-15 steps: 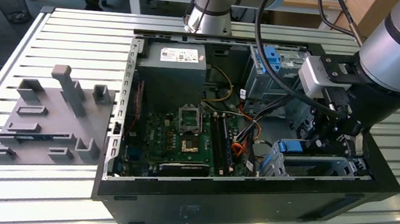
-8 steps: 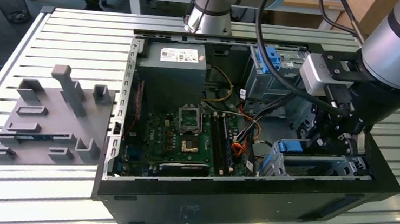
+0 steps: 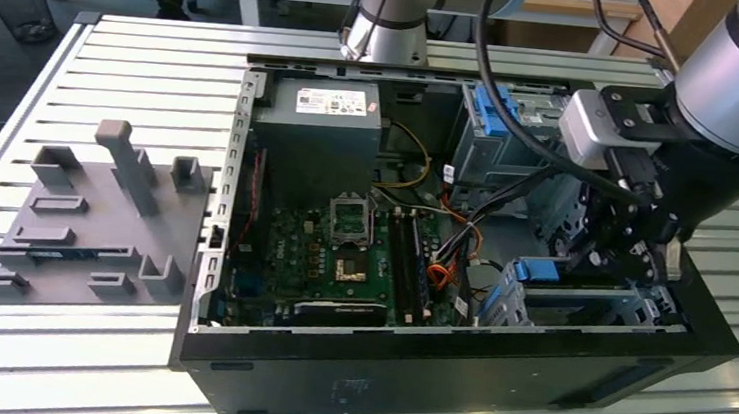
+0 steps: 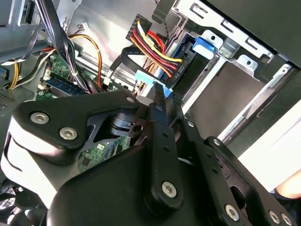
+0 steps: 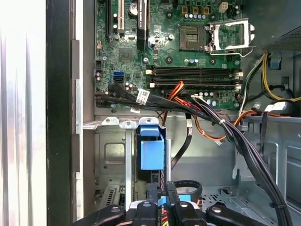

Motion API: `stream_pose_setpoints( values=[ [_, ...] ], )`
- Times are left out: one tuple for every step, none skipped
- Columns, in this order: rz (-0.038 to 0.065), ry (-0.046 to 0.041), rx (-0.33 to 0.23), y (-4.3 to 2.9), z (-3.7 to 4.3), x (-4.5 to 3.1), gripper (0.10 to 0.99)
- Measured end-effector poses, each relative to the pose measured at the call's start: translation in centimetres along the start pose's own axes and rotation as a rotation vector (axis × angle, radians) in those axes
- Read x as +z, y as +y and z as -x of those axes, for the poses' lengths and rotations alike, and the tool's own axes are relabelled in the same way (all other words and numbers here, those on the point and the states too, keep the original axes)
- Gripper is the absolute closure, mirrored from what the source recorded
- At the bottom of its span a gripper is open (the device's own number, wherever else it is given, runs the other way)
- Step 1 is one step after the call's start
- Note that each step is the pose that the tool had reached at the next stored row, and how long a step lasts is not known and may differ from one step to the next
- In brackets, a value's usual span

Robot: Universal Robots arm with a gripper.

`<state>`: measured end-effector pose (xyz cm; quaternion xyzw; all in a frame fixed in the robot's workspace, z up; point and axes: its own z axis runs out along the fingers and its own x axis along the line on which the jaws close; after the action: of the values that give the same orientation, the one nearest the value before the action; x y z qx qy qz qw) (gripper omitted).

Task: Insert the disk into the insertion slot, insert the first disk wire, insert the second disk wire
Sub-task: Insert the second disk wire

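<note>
The gripper (image 3: pixel 618 251) hangs inside the open computer case (image 3: pixel 329 364) at the exterior view's right, its fingers (image 4: pixel 160 101) part open at a small light-blue connector (image 4: pixel 149 78). The disk (image 5: pixel 152 153) sits seated in the insertion slot (image 5: pixel 113 160) at lower centre of the first wrist view, blue carrier end showing, with the motherboard (image 5: pixel 174 52) above.

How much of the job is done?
The disk already sits in the slot. The claw is part open at a light blue plug right beside the disk, so no wire is in hand. I can't tell whether any wire is fully plugged in yet.
</note>
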<state>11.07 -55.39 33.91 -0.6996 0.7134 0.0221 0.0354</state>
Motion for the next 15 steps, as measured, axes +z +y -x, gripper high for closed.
stream_pose_setpoints(
  values=[
    [0.000, 0.0000, 0.000, 0.00, 0.01, -0.12, 0.863],
    [0.000, 0.0000, 0.000, 0.00, 0.02, -0.23, 0.863],
    [0.000, 0.0000, 0.000, -0.01, 0.03, -0.33, 0.863],
    [0.000, 0.0001, 0.000, -0.01, 0.04, -0.44, 0.863],
    [0.000, 0.0001, 0.000, -0.01, 0.04, -0.52, 0.863],
    [0.000, 0.0000, 0.000, -0.01, 0.04, -0.57, 0.882],
    [0.000, 0.0001, 0.000, -0.01, 0.05, -0.62, 0.882],
    [0.000, 0.0002, 0.000, -0.01, 0.05, -0.65, 0.941],
    [0.000, 0.0003, 0.000, -0.01, 0.06, -0.68, 0.941],
    [0.000, 0.0003, 0.000, -0.01, 0.06, -0.71, 0.980],
    [0.000, 0.0004, 0.000, -0.01, 0.06, -0.73, 0.980],
    [0.000, 0.0004, 0.000, -0.02, 0.06, -0.77, 0.980],
    [0.000, 0.0004, 0.000, -0.02, 0.06, -0.80, 0.980],
    [0.000, 0.0004, 0.000, -0.02, 0.07, -0.82, 0.980],
    [0.000, 0.0003, 0.000, -0.02, 0.07, -0.83, 0.980]
  ],
)
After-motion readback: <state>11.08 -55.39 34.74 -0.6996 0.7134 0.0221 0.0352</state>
